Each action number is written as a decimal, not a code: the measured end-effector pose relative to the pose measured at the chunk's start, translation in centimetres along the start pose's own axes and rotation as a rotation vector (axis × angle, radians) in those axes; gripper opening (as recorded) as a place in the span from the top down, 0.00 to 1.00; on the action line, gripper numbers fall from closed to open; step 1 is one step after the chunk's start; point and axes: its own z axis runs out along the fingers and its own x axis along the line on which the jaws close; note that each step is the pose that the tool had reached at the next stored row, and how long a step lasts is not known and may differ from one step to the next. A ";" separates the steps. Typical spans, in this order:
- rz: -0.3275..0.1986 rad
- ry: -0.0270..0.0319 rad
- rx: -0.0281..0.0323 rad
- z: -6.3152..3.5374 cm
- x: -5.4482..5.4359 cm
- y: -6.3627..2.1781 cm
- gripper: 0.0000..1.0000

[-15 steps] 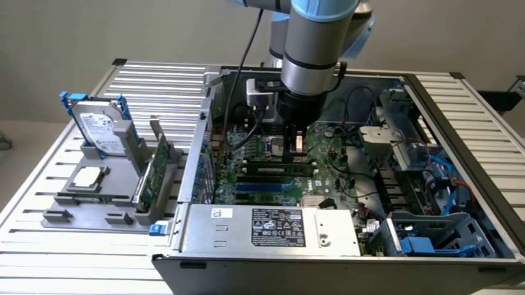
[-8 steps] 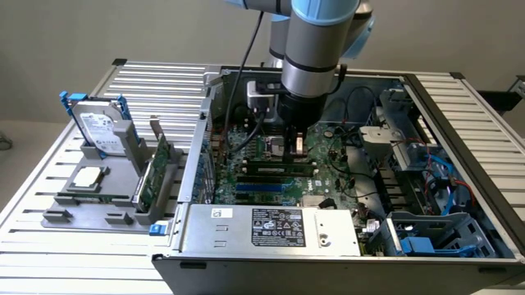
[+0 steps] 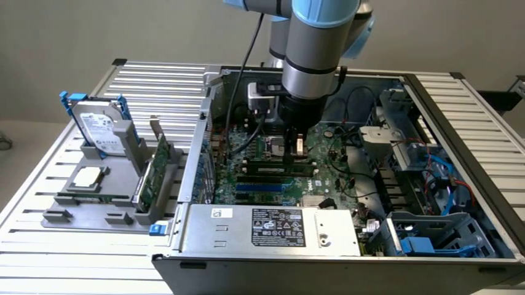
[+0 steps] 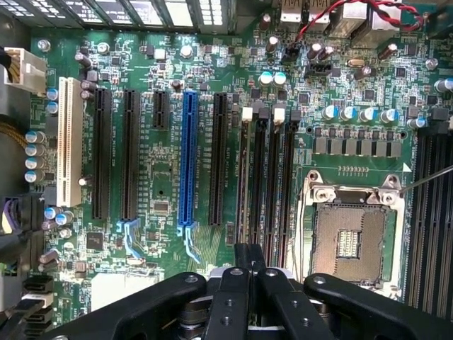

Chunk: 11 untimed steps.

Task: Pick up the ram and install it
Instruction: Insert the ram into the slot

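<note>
We see gripper [image 3: 297,146] pinched narrow | four memory slots [image 4: 260,177] beneath | one blue slot [image 4: 188,156] beside | one hard drive [image 3: 102,129], exterior view's left

Item: Universal Robots arm [image 3: 316,37] | wrist tube [image 3: 311,77] above gripper [image 3: 297,146]: silver-grey, cylindrical | joint cap [image 3: 328,12] further above gripper: pale blue, rounded | cable [image 3: 246,67] beside tube: black, thin | gripper: black, angular linkage bars [image 4: 354,301], round pivot screws [image 4: 313,281]

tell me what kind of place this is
Probably a robotics lab or test bench for computer assembly. A robot arm reaches into an open computer case with its motherboard exposed, on a slatted metal table, and a grey holder beside the case keeps a hard drive upright.
</note>
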 end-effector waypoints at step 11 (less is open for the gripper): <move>0.003 -0.0002 0.0000 0.25 0.0 -0.02 0.89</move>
